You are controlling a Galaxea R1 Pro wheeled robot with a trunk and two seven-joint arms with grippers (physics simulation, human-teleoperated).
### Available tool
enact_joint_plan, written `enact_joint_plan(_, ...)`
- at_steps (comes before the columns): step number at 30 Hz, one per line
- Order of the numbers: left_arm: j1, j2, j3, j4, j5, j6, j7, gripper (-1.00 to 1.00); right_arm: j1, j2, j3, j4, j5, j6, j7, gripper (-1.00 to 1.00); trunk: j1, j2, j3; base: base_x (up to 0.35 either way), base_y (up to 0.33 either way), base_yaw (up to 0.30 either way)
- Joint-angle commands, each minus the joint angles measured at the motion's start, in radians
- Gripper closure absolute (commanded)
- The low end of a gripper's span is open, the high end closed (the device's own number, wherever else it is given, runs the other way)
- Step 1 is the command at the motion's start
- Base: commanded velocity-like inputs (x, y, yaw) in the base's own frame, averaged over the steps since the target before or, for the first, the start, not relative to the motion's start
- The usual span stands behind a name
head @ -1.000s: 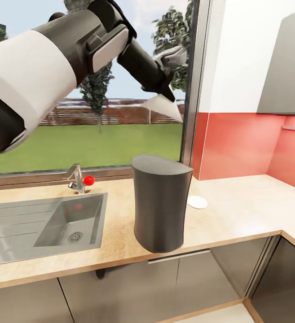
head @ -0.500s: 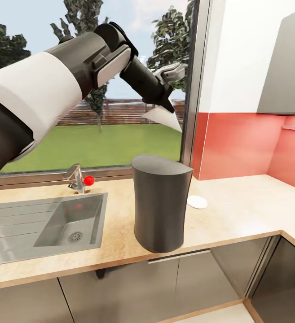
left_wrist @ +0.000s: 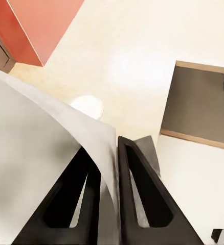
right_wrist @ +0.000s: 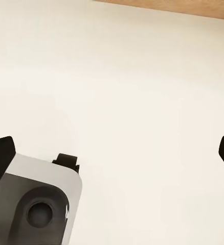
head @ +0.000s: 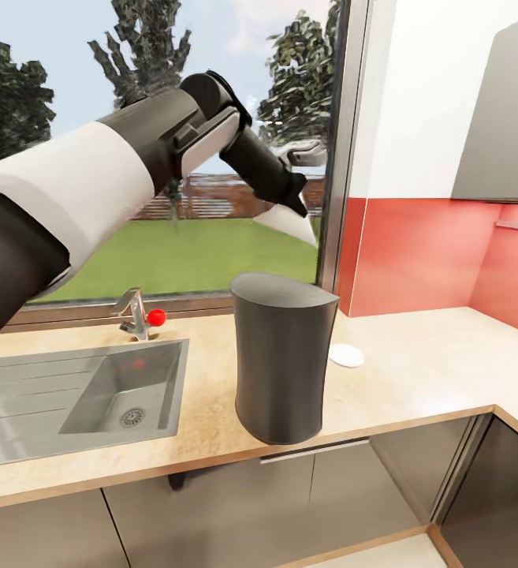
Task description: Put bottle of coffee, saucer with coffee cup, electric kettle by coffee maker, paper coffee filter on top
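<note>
The charcoal-grey coffee maker (head: 282, 359) stands on the beige countertop (head: 416, 379), its curved back toward me. My left gripper (head: 299, 208) hangs above it in front of the window, shut on the white paper coffee filter (head: 293, 225). A clear gap remains between the filter and the maker's top. In the left wrist view the black fingers (left_wrist: 137, 196) pinch the filter sheet (left_wrist: 35, 168) over the countertop (left_wrist: 142, 51). The white saucer (head: 346, 355) lies just right of the maker, also seen as the saucer (left_wrist: 87, 106). My right gripper (right_wrist: 113, 155) is open over pale floor.
A steel sink (head: 69, 398) with a faucet and red knob (head: 156, 317) sits left of the maker. A red backsplash (head: 424, 252) and a grey wall cabinet (head: 503, 126) stand at the right. Dark cabinets (head: 322, 497) run below the worktop.
My left arm has come down and slightly right with the filter, bringing it closer to the coffee maker's top. Everything on the countertop stayed put.
</note>
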Motion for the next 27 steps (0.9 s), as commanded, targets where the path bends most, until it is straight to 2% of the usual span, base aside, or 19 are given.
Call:
enact_joint_plan(1,0.002,0.0,-0.004,0.001,0.001,0.001,0.0,1.0,-0.001,0.0,0.004,0.001,0.001,-0.003,0.0,-1.0,0.0,-0.001,-0.002,0.0,0.0,0.0)
enact_joint_plan(5,0.013,0.0,-0.009,0.001,0.001,0.001,0.015,1.0,-0.001,0.0,0.004,0.001,0.001,-0.003,0.0,-1.0,0.0,-0.001,-0.002,0.0,0.0,0.0)
enact_joint_plan(6,0.019,0.0,-0.026,0.0,0.001,0.001,0.017,1.0,-0.001,0.0,0.004,0.001,0.001,-0.003,0.0,-1.0,0.0,-0.001,-0.002,0.0,0.0,0.0)
enact_joint_plan(8,0.034,0.0,-0.101,-0.017,0.001,0.002,0.02,1.0,-0.001,0.0,0.004,0.001,0.001,-0.003,0.0,-1.0,0.0,-0.001,-0.002,0.0,0.0,0.0)
enact_joint_plan(10,0.04,0.0,-0.142,-0.034,0.001,0.002,0.021,1.0,-0.001,0.0,0.004,0.001,0.001,-0.003,-0.001,-1.0,0.0,-0.001,-0.002,0.0,0.0,0.0)
enact_joint_plan(12,0.043,0.0,-0.169,-0.046,0.001,0.003,0.022,1.0,-0.001,0.0,0.004,0.001,0.001,-0.003,-0.001,-1.0,0.0,-0.001,-0.002,0.0,0.0,0.0)
enact_joint_plan(18,0.046,0.0,-0.185,-0.053,0.001,0.003,0.022,1.0,-0.001,0.0,0.004,0.001,0.001,-0.003,-0.001,-1.0,0.0,-0.001,-0.002,0.0,0.0,0.0)
enact_joint_plan(27,0.047,0.0,-0.187,-0.058,0.001,0.003,0.021,1.0,-0.001,0.0,0.004,0.001,0.001,-0.003,-0.001,-1.0,0.0,-0.001,-0.002,0.0,0.0,0.0)
